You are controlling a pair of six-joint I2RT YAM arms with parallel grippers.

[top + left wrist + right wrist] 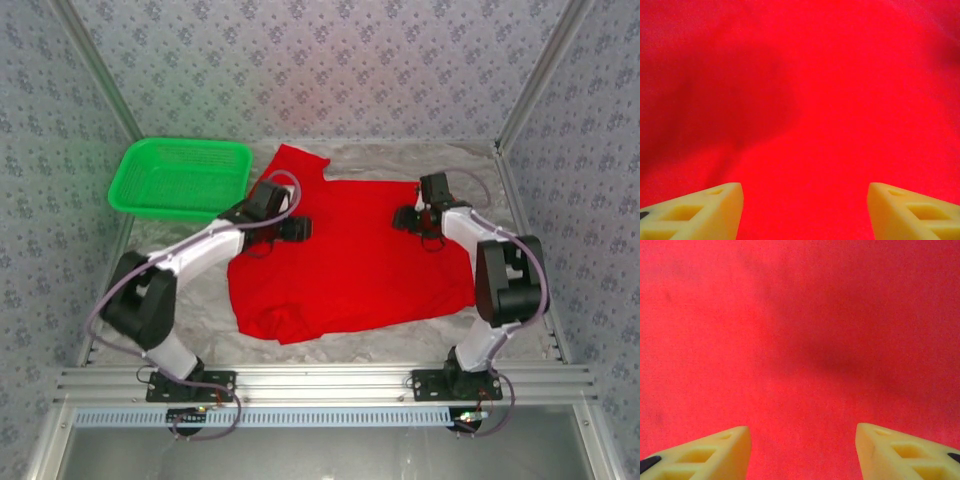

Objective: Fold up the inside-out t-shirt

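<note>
The red t-shirt [350,255] lay spread on the table [400,340]. My left gripper [300,228] and right gripper [405,218] were both open over it, holding nothing. If I pinched too little cloth, it could slip and fold crooked

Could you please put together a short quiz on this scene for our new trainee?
1. True or false: the red t-shirt lies inside the green basket.
2. The left gripper is: A) shut on cloth; B) open over the t-shirt; C) holding the basket.
3. What lies under the right gripper?
Key: 1 false; 2 B; 3 the red t-shirt.
</note>
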